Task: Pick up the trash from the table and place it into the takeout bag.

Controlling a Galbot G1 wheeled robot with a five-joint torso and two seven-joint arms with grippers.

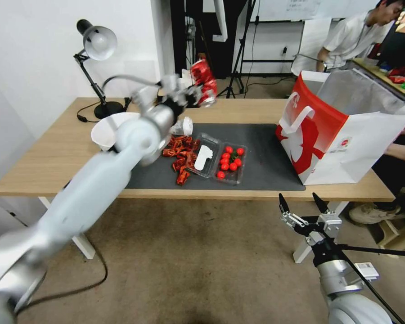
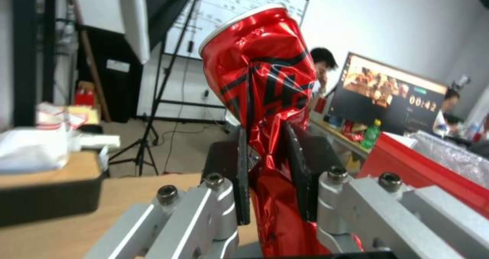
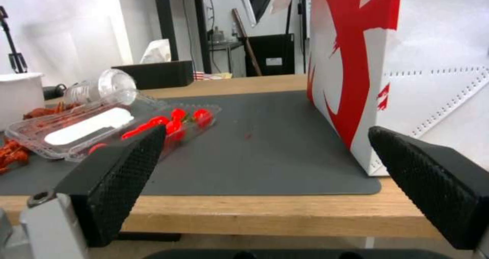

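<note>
A crushed red can hangs above the far edge of the table, and my left gripper is shut on its lower part. In the left wrist view the can stands up between the two dark fingers of the left gripper. The takeout bag stands open on the table's right end, showing its foil lining. My right gripper is open in front of the table's front edge, facing the bag. A clear cup lies on its side on the mat.
On the dark mat lie an open clear tray of tomatoes and red crayfish shells. A white bowl sits left of them, and a desk lamp stands at the back left. A person sits behind the bag.
</note>
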